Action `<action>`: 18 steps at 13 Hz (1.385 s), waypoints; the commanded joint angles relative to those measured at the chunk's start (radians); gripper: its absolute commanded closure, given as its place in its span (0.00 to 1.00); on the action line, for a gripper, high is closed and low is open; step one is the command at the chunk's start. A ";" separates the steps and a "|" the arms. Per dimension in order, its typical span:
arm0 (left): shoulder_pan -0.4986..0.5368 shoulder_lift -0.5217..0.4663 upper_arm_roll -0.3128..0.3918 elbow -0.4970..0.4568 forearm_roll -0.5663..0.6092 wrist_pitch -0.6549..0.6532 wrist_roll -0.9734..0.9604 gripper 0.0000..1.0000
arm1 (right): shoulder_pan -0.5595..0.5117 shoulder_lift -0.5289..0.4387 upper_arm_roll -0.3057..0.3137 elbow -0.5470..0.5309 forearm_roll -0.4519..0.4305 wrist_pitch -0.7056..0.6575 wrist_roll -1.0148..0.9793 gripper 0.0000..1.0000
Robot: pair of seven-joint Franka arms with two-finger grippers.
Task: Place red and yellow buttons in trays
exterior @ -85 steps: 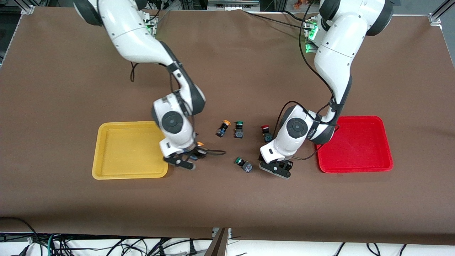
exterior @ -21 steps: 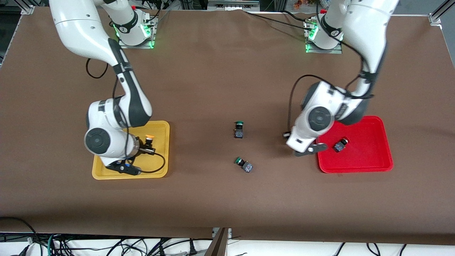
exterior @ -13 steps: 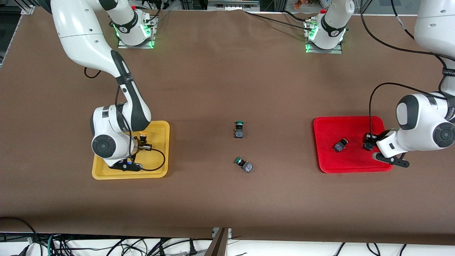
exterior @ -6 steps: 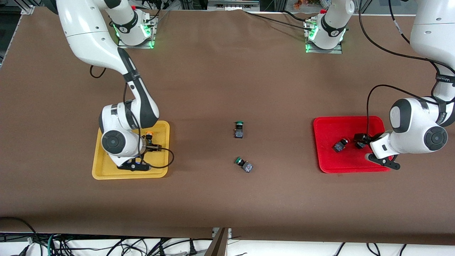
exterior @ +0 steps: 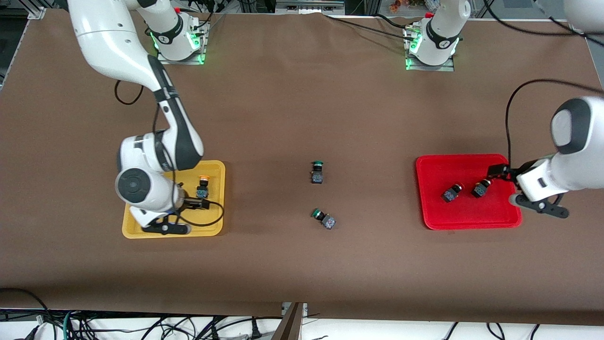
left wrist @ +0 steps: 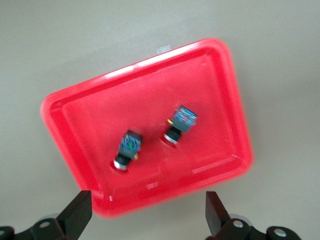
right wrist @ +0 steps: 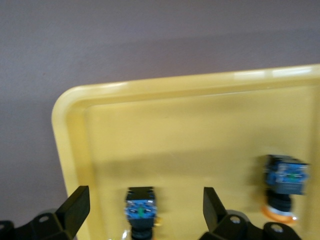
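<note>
1. Our right gripper (right wrist: 145,220) has its fingers (right wrist: 75,207) spread wide with nothing between them. It hangs over the yellow tray (exterior: 141,229), above the half of it nearer the front camera.
2. In the right wrist view we see two yellow buttons in that tray: one (right wrist: 140,209) lies in line with the gap between the fingers, and the other (right wrist: 285,182) lies apart from it, near the second finger. In the front view only one of them shows (exterior: 203,185), by the tray's edge toward the table's middle; the arm hides the other.
3. Our left gripper (left wrist: 147,217) is also spread open and empty. It hovers over the edge of the red tray (exterior: 472,222) at the left arm's end of the table.
4. Two red buttons lie on their sides in the red tray, near each other but not touching: one (exterior: 451,192) toward the table's middle, one (exterior: 481,188) nearer the left gripper.
5. On the brown table (exterior: 302,264), between the trays, we see two green buttons: both tipped over, one nearer the front camera.
</note>
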 commanded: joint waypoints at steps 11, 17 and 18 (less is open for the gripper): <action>-0.021 -0.079 -0.040 0.287 0.021 -0.260 -0.303 0.00 | -0.110 -0.524 -0.019 -0.027 -0.018 -0.569 -0.177 0.00; -0.277 -0.422 0.228 -0.235 -0.056 0.033 -0.333 0.00 | -0.206 -0.655 0.064 -0.034 -0.049 -0.705 -0.194 0.00; -0.279 -0.413 0.227 -0.227 -0.059 0.030 -0.344 0.00 | -0.206 -0.653 0.064 -0.033 -0.049 -0.712 -0.194 0.00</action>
